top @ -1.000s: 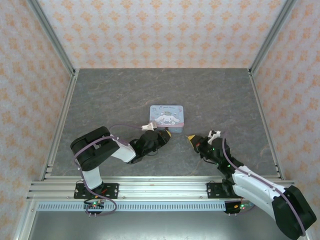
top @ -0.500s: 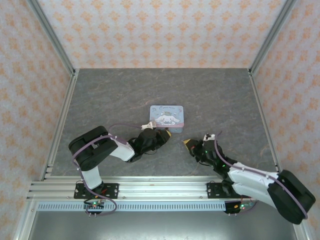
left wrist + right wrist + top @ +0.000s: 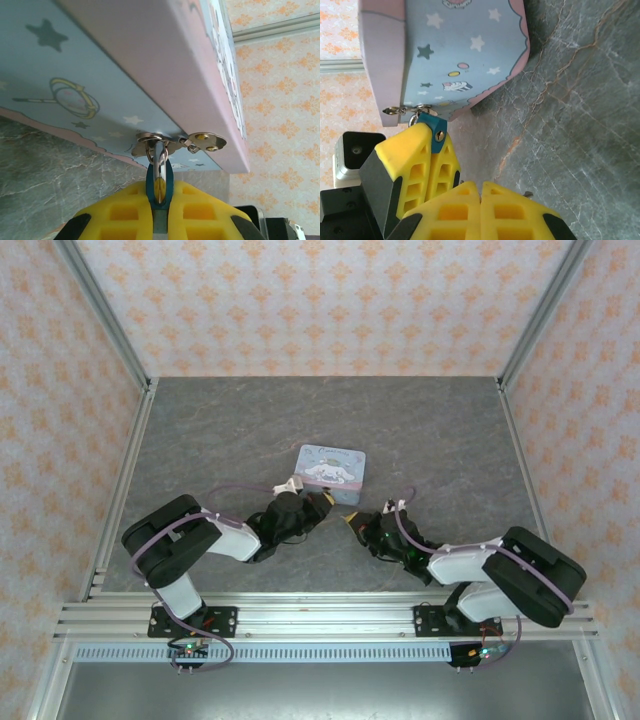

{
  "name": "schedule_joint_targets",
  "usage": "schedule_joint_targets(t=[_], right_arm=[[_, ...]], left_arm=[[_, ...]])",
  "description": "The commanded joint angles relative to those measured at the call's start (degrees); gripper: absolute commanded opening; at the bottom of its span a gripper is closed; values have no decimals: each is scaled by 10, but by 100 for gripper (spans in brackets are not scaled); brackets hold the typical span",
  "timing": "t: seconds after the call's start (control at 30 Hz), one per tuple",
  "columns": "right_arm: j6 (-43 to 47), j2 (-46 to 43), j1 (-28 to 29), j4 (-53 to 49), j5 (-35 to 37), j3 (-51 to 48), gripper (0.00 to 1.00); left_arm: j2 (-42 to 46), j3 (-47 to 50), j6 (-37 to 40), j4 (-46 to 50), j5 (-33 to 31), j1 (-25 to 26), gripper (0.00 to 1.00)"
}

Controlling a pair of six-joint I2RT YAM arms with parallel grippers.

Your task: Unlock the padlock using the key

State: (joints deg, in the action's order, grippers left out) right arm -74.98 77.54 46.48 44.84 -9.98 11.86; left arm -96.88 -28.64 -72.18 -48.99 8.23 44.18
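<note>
The teal padlock [image 3: 170, 182] hangs by its silvery shackle [image 3: 160, 165] from the hasp of the pastel cartoon tin [image 3: 150, 60]. My left gripper [image 3: 160, 190] is shut on the padlock's body, just below the tin's front edge. From the right wrist, the padlock [image 3: 437, 134] shows its brass keyhole facing my right gripper [image 3: 481, 184], which is shut a short way below it. A thin dark metal tip of the key [image 3: 528, 194] pokes out beside the right fingers; the rest is hidden. From above, the left gripper [image 3: 322, 502] and right gripper [image 3: 352, 523] nearly meet.
The tin [image 3: 333, 468] lies mid-table on the grey stone-patterned surface [image 3: 250, 430], its hasp side toward both arms. Patterned walls and metal rails enclose the table. Open floor lies behind and to both sides of the tin.
My right gripper has swung left and forward, closing in on the padlock. The left gripper has edged left, still holding the padlock, and the tin has turned slightly.
</note>
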Motion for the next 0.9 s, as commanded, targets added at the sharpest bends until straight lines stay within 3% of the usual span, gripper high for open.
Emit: schedule_joint_targets(t=[0.0,0.87], right_arm=[[-5,17,5,55,25,22,0],[-89,108,25,92,95,60,0]], left_arm=[[17,3,-9,-22,-15,-3,0],[19,20,-89,-62,-45,-3,0]])
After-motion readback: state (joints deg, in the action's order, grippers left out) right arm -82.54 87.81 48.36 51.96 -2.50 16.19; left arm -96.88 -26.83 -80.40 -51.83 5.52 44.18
